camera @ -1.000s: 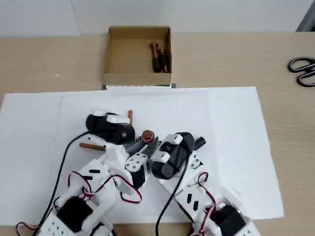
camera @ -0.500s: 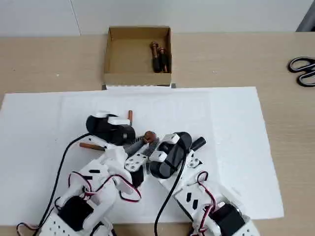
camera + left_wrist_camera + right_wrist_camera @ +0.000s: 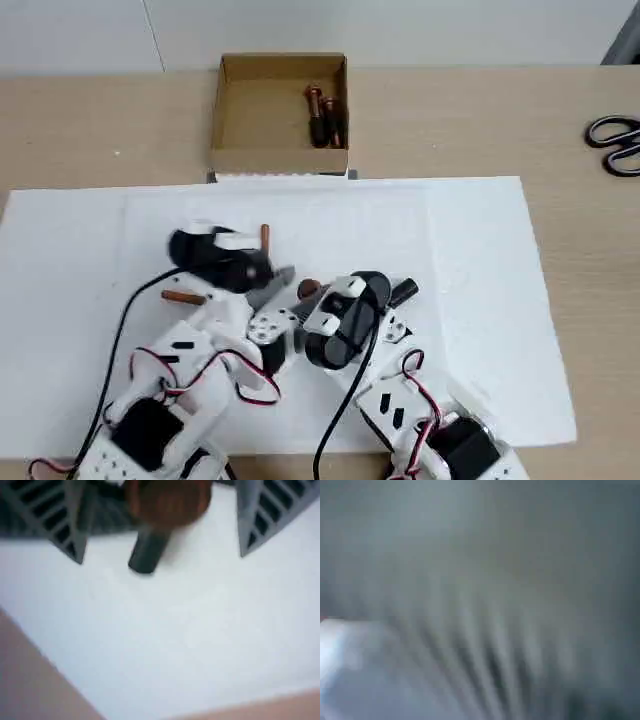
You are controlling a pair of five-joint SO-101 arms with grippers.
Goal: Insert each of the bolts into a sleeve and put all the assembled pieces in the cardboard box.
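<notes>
**Bolt sitting between a wide-open left hand**

Left hand [image 3: 160, 555] is spread wide, with the two grey fingers [image 3: 65, 520] well apart. A brown-headed bolt [image 3: 167, 500] pushed into a dark sleeve [image 3: 147, 555] is held up off the white sheet [image 3: 470, 260] between them by the right hand. Neither fingertip touches the sleeve.

The right hand [image 3: 312, 298] is right up against the same spot, holding the piece. The right wrist view is just a grey ribbed blur up close.

The high view adds one loose bolt [image 3: 265, 238] just beside the left arm on the box side, and a second loose bolt [image 3: 183, 297] on its outer side. There's lots of bare sheet from there to the cardboard box [image 3: 280, 160], which sits at the sheet's far edge with assembled pieces [image 3: 322, 115] inside. Scissors [image 3: 615, 140] lie well apart, near the desk [image 3: 480, 120] edge.
</notes>
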